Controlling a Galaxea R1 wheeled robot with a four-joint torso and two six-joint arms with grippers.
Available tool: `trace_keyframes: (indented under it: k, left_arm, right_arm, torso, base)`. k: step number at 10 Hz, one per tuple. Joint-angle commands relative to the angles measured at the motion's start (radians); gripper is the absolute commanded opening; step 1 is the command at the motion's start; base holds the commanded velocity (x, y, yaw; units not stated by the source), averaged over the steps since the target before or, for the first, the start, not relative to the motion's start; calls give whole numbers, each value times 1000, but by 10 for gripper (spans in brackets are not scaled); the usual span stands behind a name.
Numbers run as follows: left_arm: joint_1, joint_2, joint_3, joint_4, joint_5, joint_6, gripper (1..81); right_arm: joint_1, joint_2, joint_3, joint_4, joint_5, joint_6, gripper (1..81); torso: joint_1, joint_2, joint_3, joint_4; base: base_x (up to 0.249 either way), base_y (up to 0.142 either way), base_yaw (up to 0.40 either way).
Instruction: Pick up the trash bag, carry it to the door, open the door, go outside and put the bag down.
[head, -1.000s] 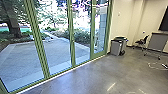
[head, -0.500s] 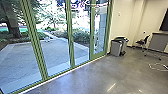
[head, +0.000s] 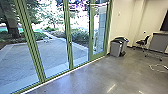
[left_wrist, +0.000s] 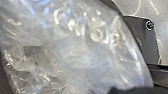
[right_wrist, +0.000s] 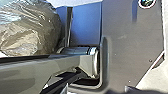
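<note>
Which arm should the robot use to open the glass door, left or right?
Probably the right. The trash bag shows close up in the left wrist view and farther off in the right, so the left arm may be busy with it. The glass door stands more leftward, though.

Big windows (head: 53, 58) with green frames (head: 69, 40) let in bright daylight. I see trees (head: 12, 22) outside. The gray floor (head: 85, 77) is shiny. Gray bins (head: 115, 48) and a dark chair (head: 142, 42) stand near the pale wall (head: 122, 22).
</note>
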Motion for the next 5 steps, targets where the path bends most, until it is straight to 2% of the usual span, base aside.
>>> trace_keyframes:
  k: [1, 5]
  left_arm:
    - [-50, -4, 2, 4, 60, 2, 10]
    - [-50, -4, 2, 4, 60, 2, 10]
  right_arm:
    - [36, 24, 15, -9, -69, -18, 811]
    - [36, 24, 17, -9, -69, -18, 811]
  torso:
    - [0, 0, 0, 0]
    - [0, 0, 0, 0]
  base:
    - [136, -68, 0]
    - [142, -67, 0]
